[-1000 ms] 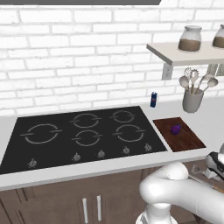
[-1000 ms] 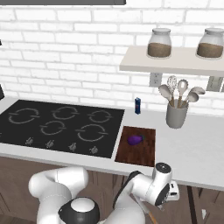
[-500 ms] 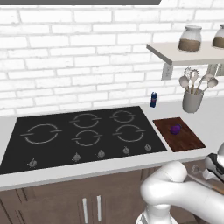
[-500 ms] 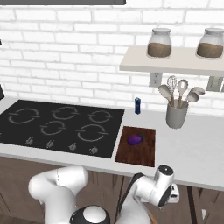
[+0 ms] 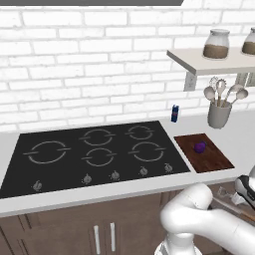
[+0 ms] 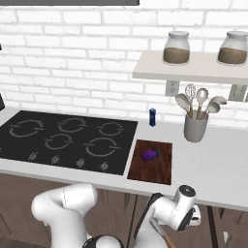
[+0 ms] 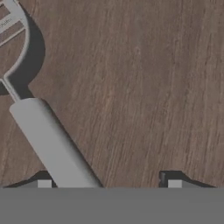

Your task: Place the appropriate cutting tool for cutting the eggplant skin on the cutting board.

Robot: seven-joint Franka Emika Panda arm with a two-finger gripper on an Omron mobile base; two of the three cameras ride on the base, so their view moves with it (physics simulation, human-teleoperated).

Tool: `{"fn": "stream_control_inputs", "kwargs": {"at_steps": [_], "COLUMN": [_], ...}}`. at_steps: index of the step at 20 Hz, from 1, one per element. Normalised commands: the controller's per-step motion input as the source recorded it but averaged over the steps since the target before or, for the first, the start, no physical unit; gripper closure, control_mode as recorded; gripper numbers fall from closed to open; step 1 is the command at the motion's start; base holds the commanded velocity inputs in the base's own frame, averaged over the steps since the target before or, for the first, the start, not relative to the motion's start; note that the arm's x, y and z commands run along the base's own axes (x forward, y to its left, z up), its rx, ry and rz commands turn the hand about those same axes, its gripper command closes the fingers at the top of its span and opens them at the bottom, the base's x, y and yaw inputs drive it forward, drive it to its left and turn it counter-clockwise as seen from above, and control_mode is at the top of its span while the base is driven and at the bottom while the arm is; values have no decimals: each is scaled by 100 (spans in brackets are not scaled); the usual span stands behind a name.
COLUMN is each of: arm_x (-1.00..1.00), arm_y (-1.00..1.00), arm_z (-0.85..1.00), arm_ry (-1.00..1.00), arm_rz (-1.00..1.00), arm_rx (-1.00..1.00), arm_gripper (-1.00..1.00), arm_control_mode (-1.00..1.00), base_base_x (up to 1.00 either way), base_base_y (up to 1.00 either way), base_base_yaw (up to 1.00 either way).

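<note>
From the left base view, the flat dark reddish-brown wooden cutting board (image 5: 203, 152) lies on the pale counter just right of the black glass cooktop (image 5: 94, 154), with the small glossy purple eggplant (image 5: 199, 147) resting near its middle, ready to be worked on. The arm reaches low past the counter's front edge, probably into a drawer, and its wrist is cut off at the frame's right side.

From the right base view, a grey utensil crock (image 6: 195, 127) stands well behind the board, and a small blue bottle (image 6: 152, 116) sits by the wall.

In the hand view, a grey-handled tool with a wire loop head (image 7: 48, 140) (likely a peeler, though blurred) lies on brown wood grain. The two-finger gripper (image 7: 106, 183) has its tips spread wide, the handle just inside the left tip, not yet clamped.
</note>
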Motion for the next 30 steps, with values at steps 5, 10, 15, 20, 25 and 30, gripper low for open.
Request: {"fn": "stream_control_inputs", "kwargs": {"at_steps": [5, 10, 15, 20, 25, 30], "arm_x": [-8, -72, -39, -35, -77, 11], "arm_y": [-3, 0, 7, 21, 26, 48], "arm_z": [-28, -18, 32, 99, 100, 94], "arm_ry": [2, 0, -1, -8, -4, 0], "arm_rz": [0, 0, 0, 0, 1, -2], "arm_rx": [5, 2, 0, 0, 8, 10], "arm_gripper": [100, 100, 100, 100, 100, 100], "arm_control_mode": [-100, -100, -100, -100, -100, -100], "base_base_x": [0, 0, 0, 0, 0, 0], "base_base_y": [0, 0, 0, 0, 0, 0], "base_base_yaw": [0, 0, 0, 0, 0, 0]}}
